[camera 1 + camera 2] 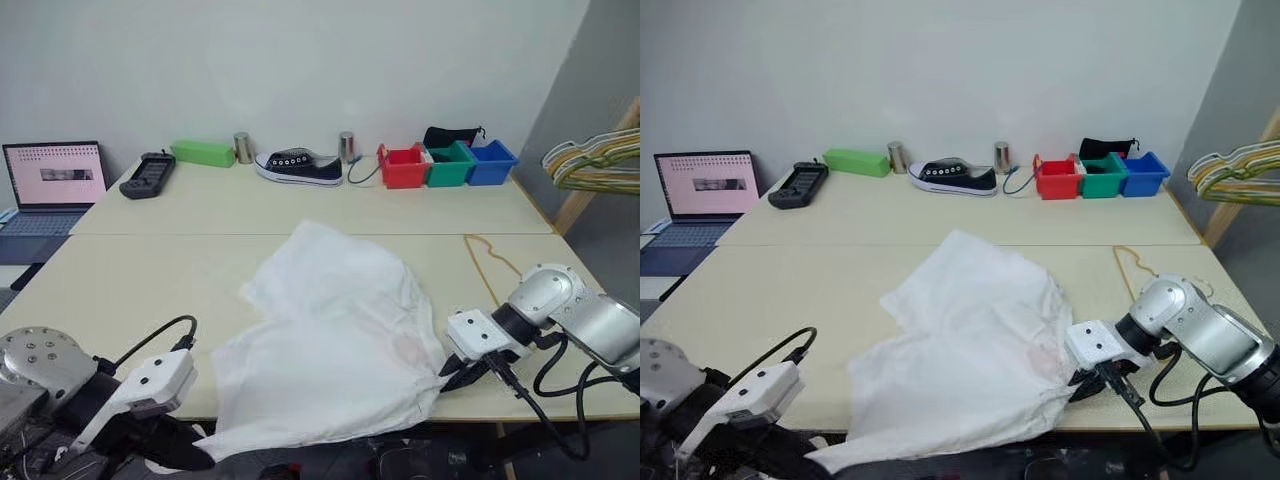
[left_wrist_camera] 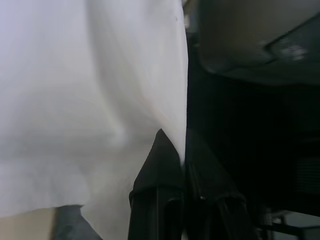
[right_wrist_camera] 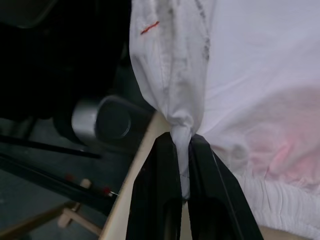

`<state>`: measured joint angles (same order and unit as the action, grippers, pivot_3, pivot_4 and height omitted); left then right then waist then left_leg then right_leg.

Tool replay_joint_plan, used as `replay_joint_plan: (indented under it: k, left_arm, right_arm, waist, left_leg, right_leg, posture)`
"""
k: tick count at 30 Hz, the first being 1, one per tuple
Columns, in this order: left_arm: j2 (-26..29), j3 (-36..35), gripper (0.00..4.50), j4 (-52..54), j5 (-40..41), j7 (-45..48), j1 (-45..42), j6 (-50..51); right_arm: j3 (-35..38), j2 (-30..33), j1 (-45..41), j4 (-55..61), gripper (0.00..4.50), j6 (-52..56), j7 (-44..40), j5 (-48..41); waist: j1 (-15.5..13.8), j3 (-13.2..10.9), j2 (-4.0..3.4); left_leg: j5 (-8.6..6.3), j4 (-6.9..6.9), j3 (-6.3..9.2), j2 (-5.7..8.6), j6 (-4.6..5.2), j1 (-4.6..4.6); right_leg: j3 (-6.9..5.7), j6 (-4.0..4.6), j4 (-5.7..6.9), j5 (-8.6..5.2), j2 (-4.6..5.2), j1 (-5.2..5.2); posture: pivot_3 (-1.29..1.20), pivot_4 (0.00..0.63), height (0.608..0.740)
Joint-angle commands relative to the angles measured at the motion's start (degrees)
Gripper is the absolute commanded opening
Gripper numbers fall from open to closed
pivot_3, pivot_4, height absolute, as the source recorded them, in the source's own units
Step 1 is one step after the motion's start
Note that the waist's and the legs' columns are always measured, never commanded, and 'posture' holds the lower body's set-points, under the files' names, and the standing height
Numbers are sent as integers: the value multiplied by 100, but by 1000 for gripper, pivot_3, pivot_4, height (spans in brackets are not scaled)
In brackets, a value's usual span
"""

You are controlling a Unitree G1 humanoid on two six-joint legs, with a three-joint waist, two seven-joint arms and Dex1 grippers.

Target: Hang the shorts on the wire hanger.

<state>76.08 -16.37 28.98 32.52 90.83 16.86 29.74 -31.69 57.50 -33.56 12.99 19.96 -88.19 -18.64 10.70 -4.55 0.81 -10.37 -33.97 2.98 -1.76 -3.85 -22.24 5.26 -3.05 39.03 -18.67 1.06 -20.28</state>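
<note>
Table (image 1: pixel 150 270): shorts (image 1: pixel 330 340) spread at its near edge, hem overhanging | wire hanger (image 1: pixel 487 262) flat near its right edge, beside shorts | my left gripper (image 2: pixel 172 150) fingers pinching shorts' cloth | my right gripper (image 3: pixel 182 145) fingers pinching bunched waistband corner.

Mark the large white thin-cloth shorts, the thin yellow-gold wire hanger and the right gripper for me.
large white thin-cloth shorts (image 1: pixel 330 340), left eye view, middle of the cloth.
thin yellow-gold wire hanger (image 1: pixel 487 262), left eye view, wire.
right gripper (image 3: pixel 182 165), right wrist view, between fingertips.
</note>
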Motion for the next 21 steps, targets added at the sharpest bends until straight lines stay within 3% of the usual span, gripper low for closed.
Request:
replay_joint_plan:
  k: [1, 4, 7, 10, 12, 14, 16, 19, 21]
  left_arm:
    - [-792, 1847, 58, -2766, -1972, -502, -2775, -1281]
    - [-1983, 2752, 58, -5902, -3463, -1694, -5653, -2703]
    - [-2791, 3128, 58, -8563, -4639, -4482, -8120, -3710]
    - [-3067, 3249, 58, -9831, -5332, -7266, -9860, -4022]
    - [-3026, 3227, 58, -10134, -5605, -8586, -10583, -4169]
    - [-2906, 3263, 58, -10196, -5799, -9169, -10887, -4468]
    - [-2827, 3226, 58, -10180, -5778, -8958, -10768, -4687]
    - [-2747, 2963, 58, -9892, -5252, -7216, -9883, -4731]
    - [-2418, 2835, 58, -8658, -4635, -5578, -8559, -4289]
  right_arm:
    - [112, -1536, -1355, -2192, 0, 28, 666, 559]
    - [483, -2997, -3021, -5098, 0, -732, 2524, 1318]
    - [733, -3740, -4585, -7389, 0, -1825, 5027, 1990]
    - [662, -3860, -5671, -8477, 0, -2667, 7887, 2871]
    - [813, -3836, -6090, -8733, 0, -3029, 9026, 3115]
    - [902, -3862, -6224, -8820, 0, -3360, 9347, 3266]
    - [922, -3952, -6105, -8828, 0, -3666, 9155, 3385]
    - [1023, -4155, -5564, -8747, 0, -4042, 8105, 3317]
    - [1050, -4281, -5013, -8627, 0, -4112, 7035, 3207]
  waist:
    - [81, -5, -11]
    - [187, -42, 32]
    - [204, -50, 79]
    - [190, -39, 113]
    - [175, -40, 113]
    - [190, -34, 102]
    - [216, -8, 59]
    - [288, 32, 1]
    - [382, 31, -1]
  left_leg:
    - [-3, 0, 5, 5, -5, 23]
    - [1, -2, 32, 21, -6, 29]
    - [129, -31, 63, 32, 63, -45]
    - [134, -45, 92, 39, 59, -158]
    - [148, -57, 119, 49, 38, -263]
    - [138, -10, 85, 55, 15, -295]
    - [121, 27, 36, 65, -5, -281]
    - [93, 30, 8, 80, 4, -253]
    - [92, 34, 8, 81, 6, -251]
  right_leg:
    - [0, 0, -4, 0, 0, 17]
    - [-14, -22, -14, 28, -5, 31]
    - [-22, -84, -36, 212, -5, 0]
    - [-22, -132, -11, 263, 11, -131]
    - [-15, -92, 12, 284, 10, -229]
    - [-10, -83, 20, 286, 31, -303]
    - [21, -89, 5, 246, 40, -313]
    - [35, -101, 8, 201, 49, -293]
    - [29, -97, 16, 191, 46, -290]
  posture:
    - [-116, 2, 740]
    - [-136, 0, 740]
    - [-164, 0, 740]
    - [-165, 0, 740]
    - [-165, 0, 740]
    - [-132, 0, 740]
    - [-119, 0, 740]
    - [-98, 3, 740]
    - [-86, 10, 740]
